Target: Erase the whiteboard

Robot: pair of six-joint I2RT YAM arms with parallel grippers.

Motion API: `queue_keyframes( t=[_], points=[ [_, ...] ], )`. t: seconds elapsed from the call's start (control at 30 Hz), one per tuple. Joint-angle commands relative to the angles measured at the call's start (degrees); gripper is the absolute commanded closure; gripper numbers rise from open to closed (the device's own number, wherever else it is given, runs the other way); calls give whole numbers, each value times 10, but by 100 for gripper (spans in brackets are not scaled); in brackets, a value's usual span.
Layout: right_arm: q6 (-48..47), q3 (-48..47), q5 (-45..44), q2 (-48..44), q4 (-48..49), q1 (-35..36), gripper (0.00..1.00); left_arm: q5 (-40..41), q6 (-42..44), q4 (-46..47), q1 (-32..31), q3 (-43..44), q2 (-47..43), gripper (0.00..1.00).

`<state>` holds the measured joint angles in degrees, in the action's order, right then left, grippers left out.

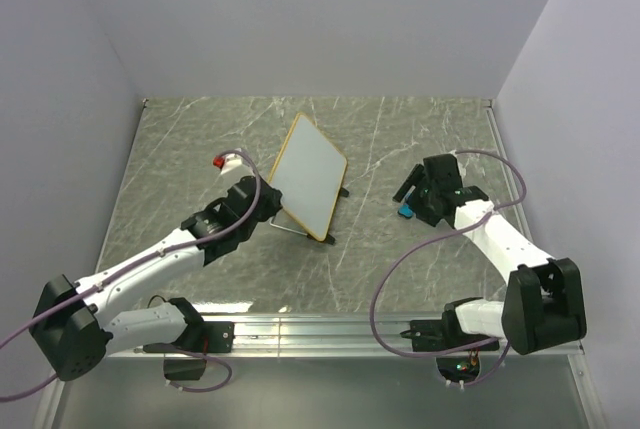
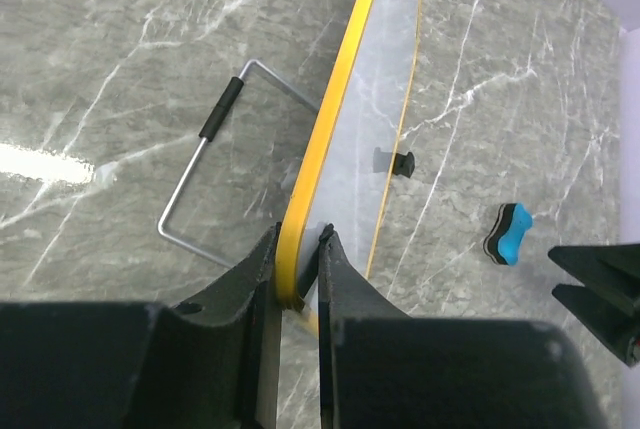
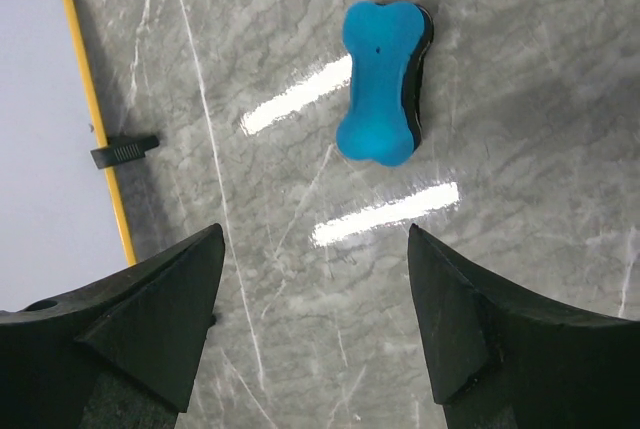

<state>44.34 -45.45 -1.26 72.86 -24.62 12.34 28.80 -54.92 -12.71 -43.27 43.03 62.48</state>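
Whiteboard (image 1: 308, 177) propped up, no writing seen.
Its frame is pinched by the left hand (image 2: 298, 239); the right hand (image 3: 315, 239) is spread empty above the eraser (image 3: 380, 82); erasing is judged done.

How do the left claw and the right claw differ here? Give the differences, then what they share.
The left claw is pinched on the board's yellow edge; the right claw stands wide open, holding nothing. The left claw is at the tilted board; the right claw hangs above the blue eraser lying on the table. Both are black and two-fingered.
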Motion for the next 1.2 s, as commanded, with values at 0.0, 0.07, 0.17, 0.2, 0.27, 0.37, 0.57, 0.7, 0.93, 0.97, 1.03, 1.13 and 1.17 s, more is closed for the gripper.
queue_keyframes(
  t=[0.0,0.07,0.17,0.2,0.27,0.37,0.57,0.7,0.93,0.97,1.03,1.13,1.17],
  points=[
    [9,12,-4,-30,3,0,20,123,85,-207,6,7,31,96],
    [12,21,-5,-40,1,0,20,129,87,-216,4,13,33,100],
    [15,32,-5,-56,2,0,20,123,88,-220,-2,14,32,100],
    [15,37,-5,-63,3,0,20,127,86,-223,-8,15,33,100],
    [20,41,-4,-70,4,0,20,144,69,-232,-34,22,44,100],
    [24,48,0,-83,4,0,20,178,49,-262,-61,45,79,100],
    [25,64,7,-112,3,0,20,231,-48,-345,-129,80,192,100],
    [20,73,9,-139,-5,0,21,238,-101,-371,-157,77,221,100],
    [15,81,10,-157,-11,0,21,252,-82,-409,-161,128,176,100],
    [17,82,23,-158,-10,1,21,255,-73,-414,-162,137,174,100],
    [18,80,26,-157,-6,1,21,260,-41,-421,-162,165,168,100],
    [22,77,29,-159,-3,4,21,268,4,-433,-162,204,153,100],
    [22,77,30,-162,-1,4,22,261,19,-429,-161,211,147,100]
  ],
)
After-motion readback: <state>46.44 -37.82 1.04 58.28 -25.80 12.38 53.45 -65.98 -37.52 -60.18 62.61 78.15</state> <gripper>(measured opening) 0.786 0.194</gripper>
